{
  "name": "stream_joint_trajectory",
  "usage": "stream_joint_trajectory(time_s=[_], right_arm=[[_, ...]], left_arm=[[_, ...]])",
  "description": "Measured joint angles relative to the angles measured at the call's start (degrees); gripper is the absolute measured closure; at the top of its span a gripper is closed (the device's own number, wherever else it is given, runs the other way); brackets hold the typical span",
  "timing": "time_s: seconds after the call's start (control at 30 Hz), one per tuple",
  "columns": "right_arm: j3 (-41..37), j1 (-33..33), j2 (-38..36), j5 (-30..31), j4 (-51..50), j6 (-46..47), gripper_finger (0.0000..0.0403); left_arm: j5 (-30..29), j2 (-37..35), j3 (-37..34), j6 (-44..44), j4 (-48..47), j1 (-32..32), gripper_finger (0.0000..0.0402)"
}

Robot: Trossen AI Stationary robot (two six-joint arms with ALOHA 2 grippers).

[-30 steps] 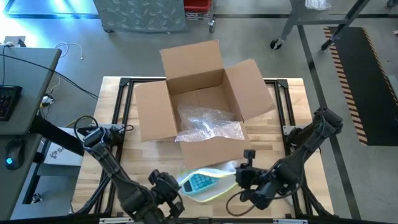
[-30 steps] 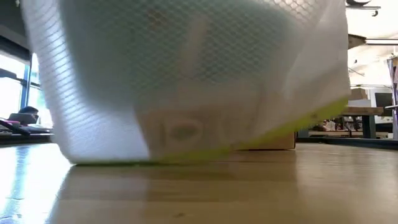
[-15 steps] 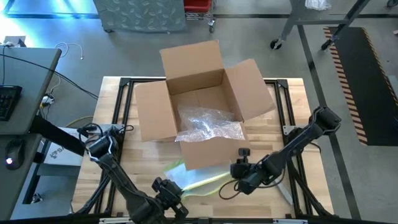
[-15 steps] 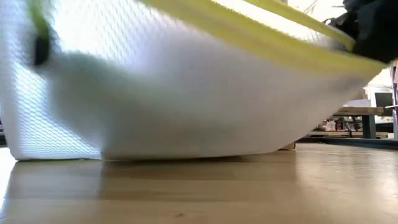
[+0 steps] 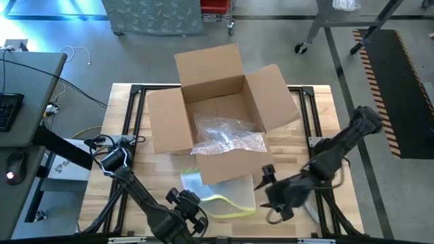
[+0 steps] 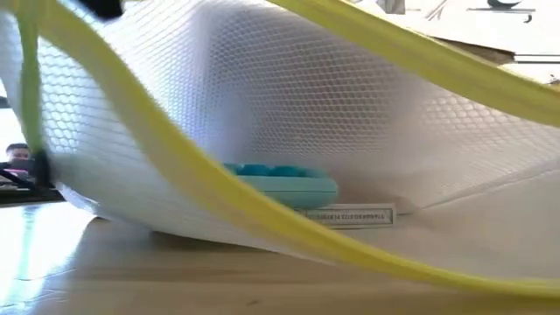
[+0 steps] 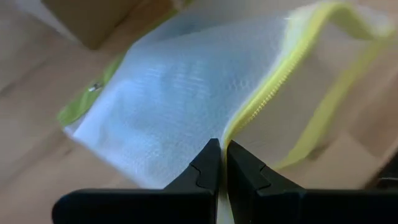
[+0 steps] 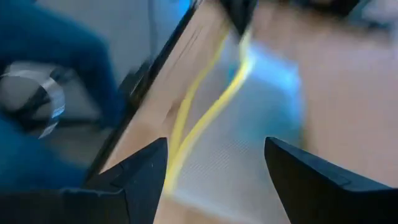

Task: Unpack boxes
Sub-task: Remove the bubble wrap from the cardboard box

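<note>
A wooden table (image 5: 319,108) seen from above. An open brown box (image 5: 220,112) sits at its centre-rear, flaps spread, w/ crinkly film (image 5: 227,135) draped over its front wall. Bare wood shows left & right of the box; the front strip is crowded.

Just in front of the box lies a clear mesh pouch (image 5: 217,193) w/ yellow zip edge, near the table's front edge. In the low view a teal item (image 6: 280,179) shows inside it.

Left gripper (image 5: 184,205) is at the front edge, fingers (image 7: 208,165) pinched tight on the pouch's yellow edge. Right gripper (image 5: 271,193) is just right of the pouch, fingers (image 8: 314,171) spread wide, holding nothing, pouch ahead of them.

Box lies behind both grippers, apart from the fingers; neither touches it.
</note>
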Motion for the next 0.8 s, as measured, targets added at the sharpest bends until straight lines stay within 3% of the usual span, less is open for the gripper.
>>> stream_joint_trajectory(time_s=[0.2, 0.4, 0.5, 0.6, 0.7, 0.8], right_arm=[[0.0, -2.8, -3.1, 17.5, 1.8, -7.2, 0.0149], [-1.6, -12.6, -3.1, 18.5, -0.6, -15.6, 0.0149], [-1.4, -19.6, -3.6, 13.7, 3.2, -22.9, 0.0149], [0.0, -27.9, -4.5, 1.5, 7.0, -25.3, 0.0149], [0.7, -36.8, -4.0, -9.8, 10.0, -22.4, 0.0149], [0.7, -42.8, -2.4, -15.8, 12.0, -16.4, 0.0149]], left_arm=[[4.9, -0.2, -3.2, -0.6, -6.0, 0.4, 0.0402], [14.2, -3.5, -14.0, 0.2, 2.6, 1.0, 0.0402], [15.6, -7.2, -21.2, -0.1, 9.6, 1.1, 0.0402], [15.3, -11.9, -28.8, -2.1, 15.1, 1.0, 0.0402], [12.1, -16.6, -36.2, -5.6, 18.2, 0.2, 0.0402], [6.6, -20.6, -41.8, -8.9, 22.0, -1.2, 0.0402]])
